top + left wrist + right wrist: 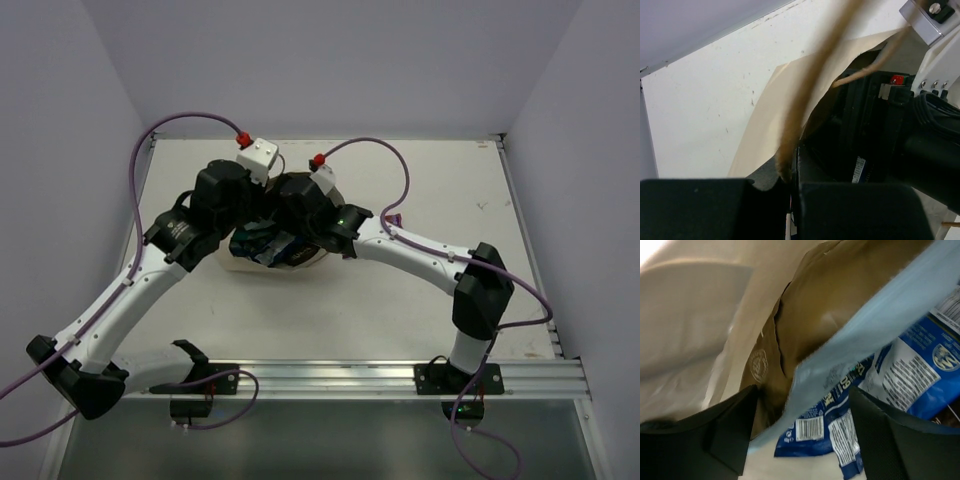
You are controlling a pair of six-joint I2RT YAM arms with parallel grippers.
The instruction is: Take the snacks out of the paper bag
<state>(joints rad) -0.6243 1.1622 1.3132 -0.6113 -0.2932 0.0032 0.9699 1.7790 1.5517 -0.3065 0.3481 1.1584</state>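
Blue packet (832, 370) between wide-spread right fingers (730, 435)

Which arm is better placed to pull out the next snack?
Right. The right gripper is open inside the paper bag, around a blue-and-white packet; the left gripper pinches the string handle.

The mouth of the paper bag (765, 125) was blocked by the right arm (920, 150) and crossed by a string handle (810, 85). Inside, the spread fingers of the right gripper (804, 405) were hemmed in by a blue-and-white packet (840, 365) and a brown packet (830, 305). Open table (420, 300) was seen rightward.
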